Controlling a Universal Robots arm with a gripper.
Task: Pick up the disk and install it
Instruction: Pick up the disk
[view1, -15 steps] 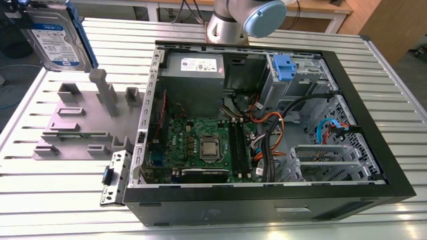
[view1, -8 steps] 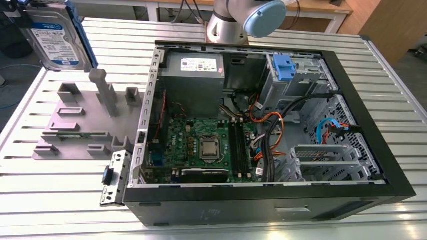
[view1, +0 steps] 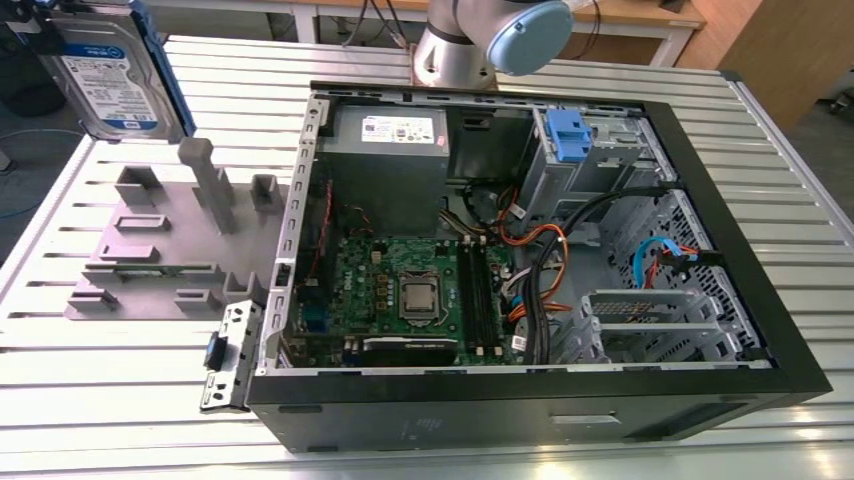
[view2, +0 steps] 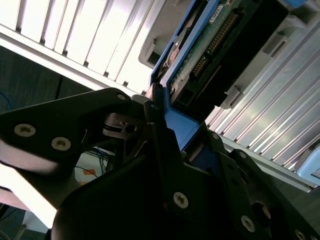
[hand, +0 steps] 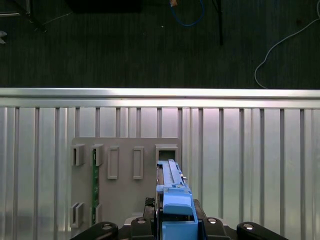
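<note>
The disk (view1: 111, 62), a silver-grey drive with a white-and-blue label in a bright blue frame, hangs upright at the exterior view's upper left, above the slatted table and clear of the grey holder (view1: 160, 250). In the first wrist view the disk (hand: 172, 192) is seen edge-on over that holder (hand: 125, 165), and my gripper (hand: 173, 225) is shut on its blue frame. In the second wrist view the disk's green circuit board (view2: 210, 45) faces the camera, with a black finger (view2: 156, 117) pressed against the blue frame.
An open computer case (view1: 747, 250) lies at the table's middle, holding a motherboard (view1: 400, 290), loose cables (view1: 547, 250), a grey power-supply box (view1: 387, 130) and a drive bay with a small blue latch (view1: 566, 135). My arm's base (view1: 461, 45) stands behind the case.
</note>
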